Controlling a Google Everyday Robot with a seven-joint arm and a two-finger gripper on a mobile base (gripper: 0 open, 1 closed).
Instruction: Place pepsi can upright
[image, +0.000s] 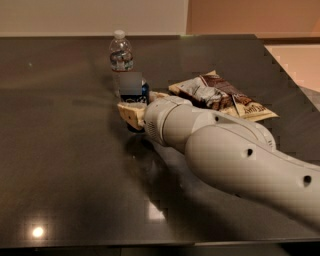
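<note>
The pepsi can (136, 98) is blue and is held upright just above the dark table (65, 150), just in front of a clear water bottle (121, 59). My gripper (138, 109) is at the can, with one tan finger (130, 115) across its front left and the other (159, 95) at its right side, closed on it. The can's top is partly hidden, and its base (134, 129) looks to be just above the table surface. My white arm (220, 150) reaches in from the lower right.
A crumpled brown and white snack bag (222, 96) lies right of the can, behind my arm. The water bottle stands right behind the can. The table's far edge (150, 37) meets a pale wall, and its right edge (290, 85) drops to the floor.
</note>
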